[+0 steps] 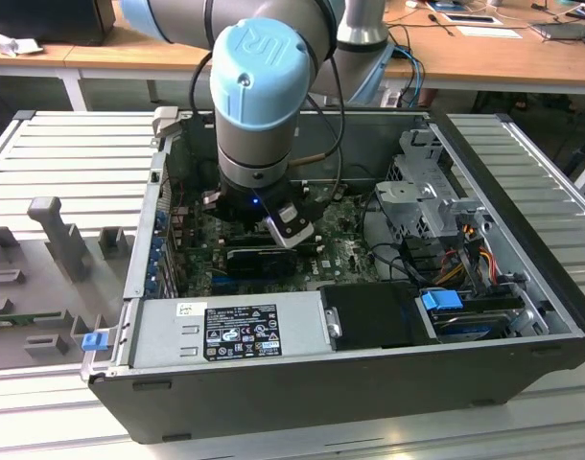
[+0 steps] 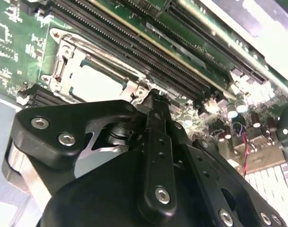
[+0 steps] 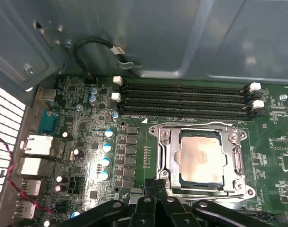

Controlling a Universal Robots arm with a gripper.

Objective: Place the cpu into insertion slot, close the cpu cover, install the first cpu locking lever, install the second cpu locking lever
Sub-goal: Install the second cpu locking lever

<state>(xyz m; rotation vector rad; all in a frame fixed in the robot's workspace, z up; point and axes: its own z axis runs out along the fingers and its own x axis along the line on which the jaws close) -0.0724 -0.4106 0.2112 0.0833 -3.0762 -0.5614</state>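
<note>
Closed, empty fingers [image 3: 156, 189] hover beside my cpu cover [image 3: 200, 158], already down over the cpu [image 3: 200, 156]; levers need precise hooking.

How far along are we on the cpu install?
The cpu sits in the insertion slot, with the cpu cover lying closed around it. The gripper, fingers together, is at the socket's edge. Whether either lever is latched, I cannot tell.

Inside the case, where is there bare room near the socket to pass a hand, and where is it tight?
Little free room. The gripper hangs at the cpu cover edge, cpu seated. Memory slots border one side, capacitors another. Barest patch: the green board beyond the cover.
</note>
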